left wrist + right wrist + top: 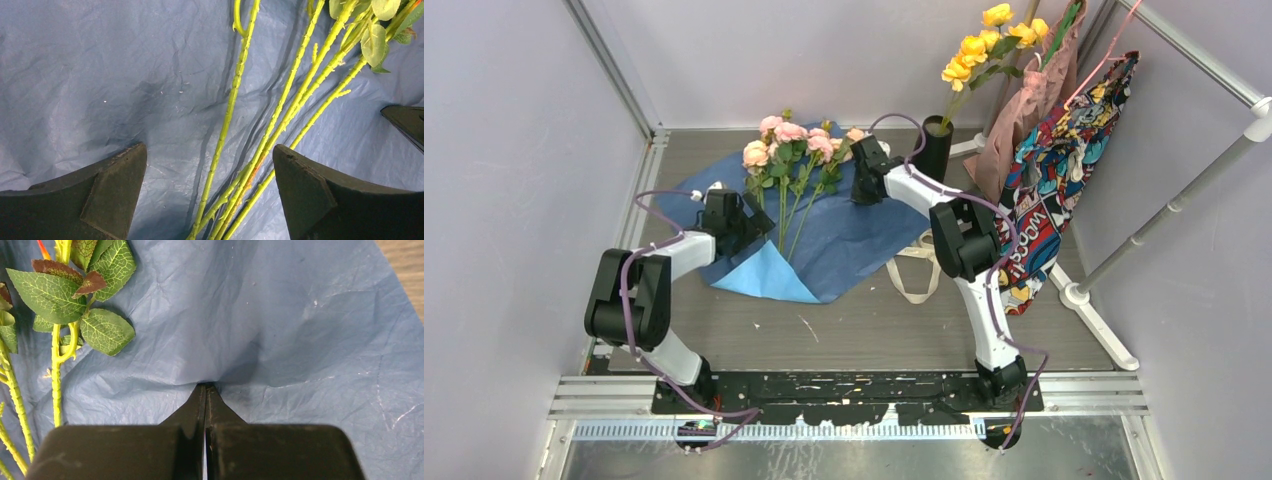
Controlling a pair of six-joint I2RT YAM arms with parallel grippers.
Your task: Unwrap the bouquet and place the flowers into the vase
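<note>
Over the stems (227, 115), my left gripper (207, 150) stands apart; right gripper (205, 386) is pinched on paper (300, 315). Closing low could snag paper too or miss one stem.

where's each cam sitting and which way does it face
Top external: above and behind the bases, looking down; both arms, blue paper, flowers, vase.
Left wrist: on the left arm, facing down; stems show between the open left gripper.
Right wrist: on the right arm, facing down; shut right gripper touching blue paper.
Shared: both wrist views show blue paper and stems.
</note>
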